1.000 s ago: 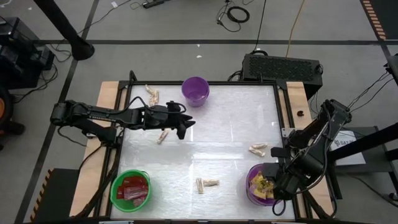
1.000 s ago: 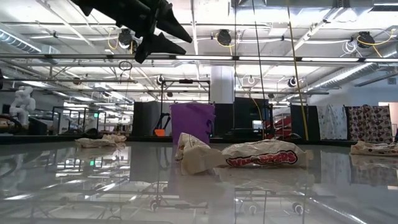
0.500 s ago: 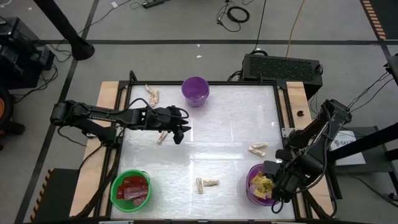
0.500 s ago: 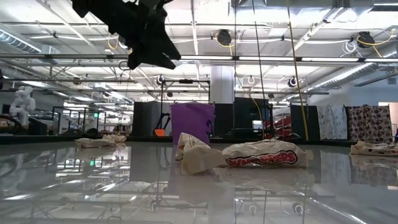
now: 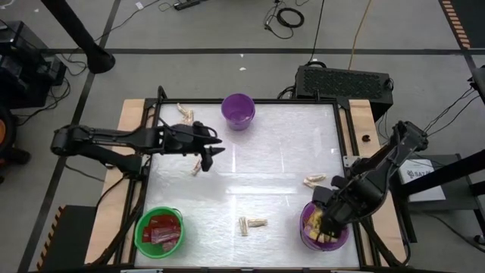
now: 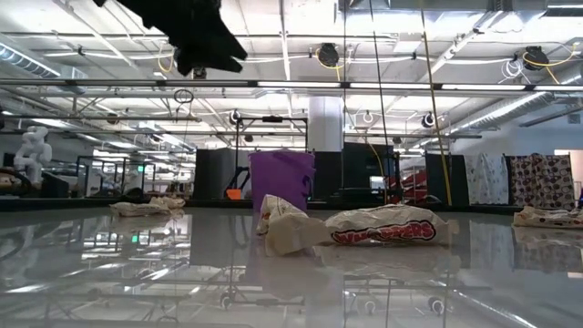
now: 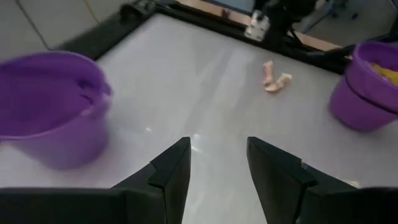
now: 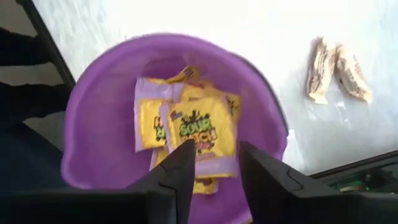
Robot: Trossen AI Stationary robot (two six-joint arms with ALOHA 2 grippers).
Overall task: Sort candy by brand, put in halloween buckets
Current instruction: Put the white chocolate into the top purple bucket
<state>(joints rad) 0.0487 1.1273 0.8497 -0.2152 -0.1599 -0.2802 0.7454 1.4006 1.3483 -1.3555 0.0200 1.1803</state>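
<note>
Sorting looks mostly done, judging by what lies where. Red packets sit in the green bucket (image 5: 159,230) at the near left corner. Yellow packets (image 8: 198,132) fill the near-right purple bucket (image 5: 307,233). The far purple bucket (image 5: 238,111) shows nothing inside that I can make out from above.

What is left, I judge: the tan twisted pieces, all loose on the counter (image 5: 280,152). One pair at the far left corner (image 5: 185,114), one piece under the left arm (image 5: 198,166), a pair at near centre (image 5: 251,224), a pair near the right bucket (image 5: 313,181). Those probably belong in the far purple bucket.

My left pincer (image 7: 216,163) hangs above the counter close to the tan piece by the left edge, fingers parted a moderate gap, nothing between them. My right pincer (image 8: 214,163) hovers directly over the yellow-filled bucket, fingers apart, empty; a yellow packet lies just below in the bucket, not gripped.
</note>
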